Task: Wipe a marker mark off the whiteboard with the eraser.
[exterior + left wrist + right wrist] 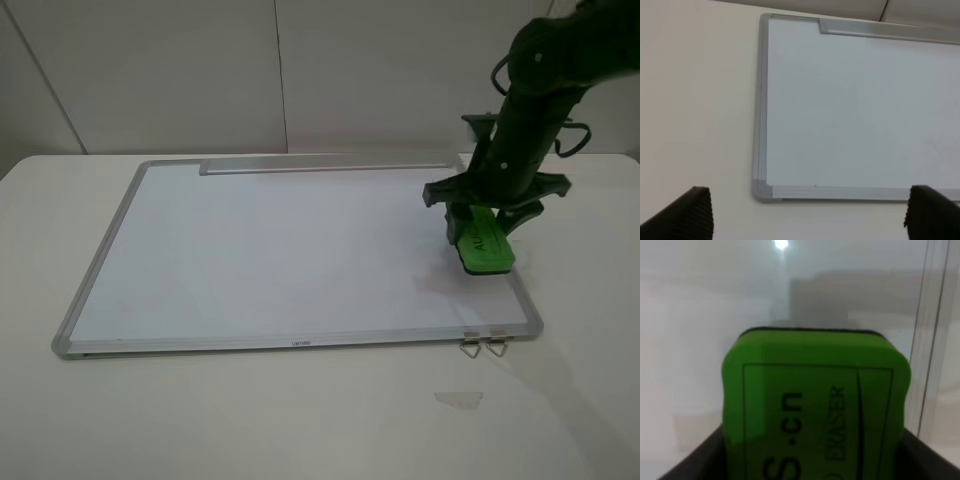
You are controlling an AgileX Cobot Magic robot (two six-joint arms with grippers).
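Note:
The whiteboard (pixel 280 250) lies flat on the pale table, its surface (pixel 860 110) plain white in the left wrist view too. My right gripper (pixel 481 222) is shut on the green eraser (pixel 487 248), which is tilted and held above the board close to its right frame. In the right wrist view the eraser (pixel 815 400) fills the picture between the dark fingers (pixel 692 465). No marker mark shows in any view; only a faint pinkish shadow (pixel 437 283) lies left of the eraser. My left gripper (pixel 809 222) stands open above the table off the board's corner, holding nothing.
The grey tray strip (pixel 325 166) runs along the board's far edge. Two metal clips (pixel 483 346) stick out at the near right corner. A small clear scrap (pixel 458 399) lies on the table in front. A wall stands behind.

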